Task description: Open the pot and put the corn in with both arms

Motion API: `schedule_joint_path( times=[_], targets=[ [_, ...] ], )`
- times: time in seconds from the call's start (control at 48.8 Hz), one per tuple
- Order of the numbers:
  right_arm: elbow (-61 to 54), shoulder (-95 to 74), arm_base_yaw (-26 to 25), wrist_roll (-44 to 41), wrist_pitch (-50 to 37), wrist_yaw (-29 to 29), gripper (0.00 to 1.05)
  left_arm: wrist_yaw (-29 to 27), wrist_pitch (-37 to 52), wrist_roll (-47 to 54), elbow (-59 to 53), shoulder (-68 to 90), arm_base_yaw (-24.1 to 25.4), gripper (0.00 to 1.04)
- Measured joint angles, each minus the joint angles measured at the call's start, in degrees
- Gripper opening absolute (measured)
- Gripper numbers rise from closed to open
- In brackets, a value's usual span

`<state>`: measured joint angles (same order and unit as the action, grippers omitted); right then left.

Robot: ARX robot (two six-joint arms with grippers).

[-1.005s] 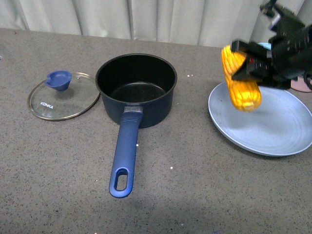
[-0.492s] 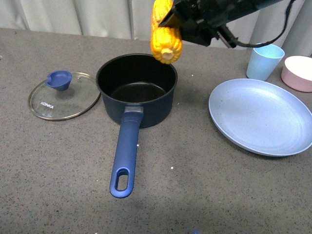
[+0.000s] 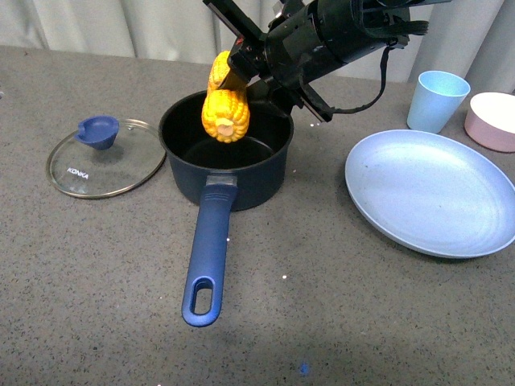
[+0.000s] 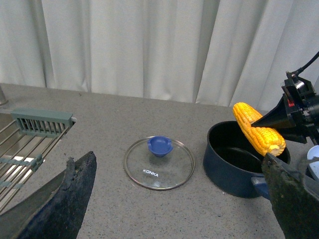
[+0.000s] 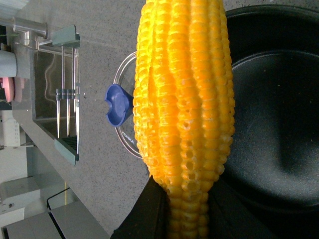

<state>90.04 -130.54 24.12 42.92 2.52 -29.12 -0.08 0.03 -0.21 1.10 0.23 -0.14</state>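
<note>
My right gripper [image 3: 241,71] clamps the corn [image 3: 224,111] tilted above the pot [image 3: 241,175] near its rim, left gripper [image 4: 179,164] empty, jaws spread; releasing here, it could clip the rim and tumble out.

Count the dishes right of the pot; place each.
3: a light blue plate nearest the pot, a light blue cup behind it, a pink bowl beside the cup. None looks hidden.

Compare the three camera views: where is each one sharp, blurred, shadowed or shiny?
Front view: even light, corn and pot sharp, soft shadows only. Left wrist view: lid crisp, near fingers dark and blurred. Right wrist view: corn fills much of the frame, kernels clear; faint sheen inside the pot.
</note>
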Motion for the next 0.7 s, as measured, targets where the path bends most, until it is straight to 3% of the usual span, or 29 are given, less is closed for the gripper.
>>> schedule_joint_path(
  times=[0.062,0.287,0.492,0.615,0.697],
  targets=[
    [0.1,-0.1,0.1,0.0,0.0,-0.1,0.14,0.0,0.0,0.0,0.0,0.0,0.0,0.98],
    [0.2,-0.2,0.2,0.0,-0.1,-0.1,0.54,0.0,0.0,0.0,0.0,0.0,0.0,0.98],
    [-0.9,0.0,-0.1,-0.4,-1.1,1.4,0.96,0.0,0.0,0.0,0.0,0.0,0.0,0.98],
    [-4.2,2.3,-0.5,-2.0,-2.8,5.0,0.95,0.0,0.0,0.0,0.0,0.0,0.0,0.98],
    [-9.0,7.1,-1.2,-5.1,-5.9,12.2,0.96,0.0,0.0,0.0,0.0,0.0,0.0,0.98]
  ],
)
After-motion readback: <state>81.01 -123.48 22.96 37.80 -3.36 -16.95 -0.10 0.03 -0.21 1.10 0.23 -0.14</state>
